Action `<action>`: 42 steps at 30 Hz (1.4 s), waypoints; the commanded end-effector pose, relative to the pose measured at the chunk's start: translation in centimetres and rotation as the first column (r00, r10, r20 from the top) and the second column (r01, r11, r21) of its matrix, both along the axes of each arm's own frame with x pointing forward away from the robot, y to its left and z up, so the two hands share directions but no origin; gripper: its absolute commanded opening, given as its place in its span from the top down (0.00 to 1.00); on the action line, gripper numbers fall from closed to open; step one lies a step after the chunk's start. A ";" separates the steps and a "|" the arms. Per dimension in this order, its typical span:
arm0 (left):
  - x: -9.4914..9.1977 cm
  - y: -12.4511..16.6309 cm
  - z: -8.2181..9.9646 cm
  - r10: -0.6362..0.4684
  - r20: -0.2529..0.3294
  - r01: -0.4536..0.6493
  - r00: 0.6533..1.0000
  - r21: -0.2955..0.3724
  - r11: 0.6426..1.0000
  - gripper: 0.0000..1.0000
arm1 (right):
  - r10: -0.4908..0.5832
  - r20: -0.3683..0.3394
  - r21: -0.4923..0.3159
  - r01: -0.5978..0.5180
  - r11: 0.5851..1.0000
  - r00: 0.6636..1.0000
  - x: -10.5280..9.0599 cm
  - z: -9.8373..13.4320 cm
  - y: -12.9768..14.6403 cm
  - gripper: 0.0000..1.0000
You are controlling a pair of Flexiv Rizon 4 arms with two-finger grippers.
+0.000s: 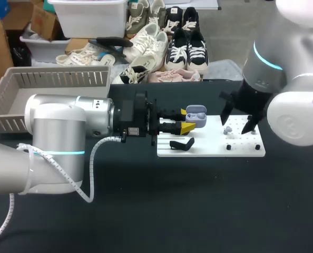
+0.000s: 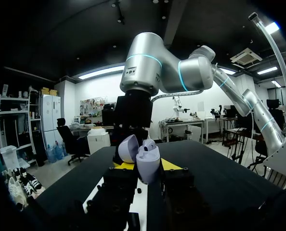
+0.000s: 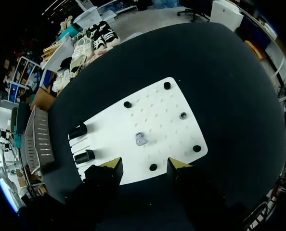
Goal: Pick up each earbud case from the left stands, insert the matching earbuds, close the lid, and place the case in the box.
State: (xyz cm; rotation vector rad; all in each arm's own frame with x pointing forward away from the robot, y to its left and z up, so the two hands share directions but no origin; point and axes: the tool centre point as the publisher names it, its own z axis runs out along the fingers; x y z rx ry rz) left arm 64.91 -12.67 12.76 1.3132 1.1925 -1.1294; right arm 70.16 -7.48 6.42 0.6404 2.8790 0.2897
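While open-lidded, case [image 2: 149, 163] between left jaws.

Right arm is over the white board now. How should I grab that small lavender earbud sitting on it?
I'd come straight down from above: the earbud sits on one of the white board's short pegs, just ahead of the open right gripper. Close the jaws across its rounded body, low near the board, since it is small and sits low.
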 end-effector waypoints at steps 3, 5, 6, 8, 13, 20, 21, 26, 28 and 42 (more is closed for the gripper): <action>-0.1 0.0 0.0 0.003 0.001 -0.003 1.000 -0.002 1.000 1.00 | -0.004 0.010 0.012 0.004 1.000 1.000 0.7 -1.2 0.0 0.44; -0.1 0.0 0.0 0.003 0.001 -0.003 1.000 -0.002 1.000 1.00 | -0.006 0.018 0.018 0.005 1.000 1.000 0.9 -1.3 0.1 0.45; -0.1 0.0 0.0 0.003 0.001 -0.003 1.000 -0.002 1.000 1.00 | -0.006 0.020 0.019 0.005 1.000 1.000 1.0 -1.3 0.1 0.46; -0.1 0.0 0.0 0.003 0.001 -0.003 1.000 -0.002 1.000 1.00 | -0.004 0.023 0.021 0.003 1.000 1.000 1.2 -1.5 0.3 0.50; -0.1 0.0 0.0 0.003 0.001 -0.003 1.000 -0.002 1.000 1.00 | 0.003 0.024 0.014 -0.003 1.000 1.000 1.6 -2.3 0.5 0.52; -0.1 0.0 0.0 0.003 0.001 -0.003 1.000 -0.002 1.000 1.00 | 0.004 0.025 0.017 -0.004 1.000 1.000 2.0 -2.8 0.7 0.54; -0.1 0.0 0.0 0.003 0.001 -0.003 1.000 -0.002 1.000 1.00 | 0.004 0.024 0.017 -0.004 1.000 1.000 2.1 -2.9 0.7 0.55; -0.1 0.0 0.0 0.003 0.001 -0.003 1.000 -0.002 1.000 1.00 | -0.005 0.022 0.016 0.005 1.000 1.000 2.4 -3.3 0.4 0.55; -0.1 0.0 0.0 0.003 0.001 -0.003 1.000 -0.002 1.000 1.00 | -0.008 0.020 0.015 0.008 1.000 1.000 2.5 -3.5 0.3 0.56; -0.1 0.0 0.0 0.003 0.001 -0.003 1.000 -0.002 1.000 1.00 | -0.013 0.014 0.011 0.013 1.000 1.000 2.8 -4.0 0.4 0.64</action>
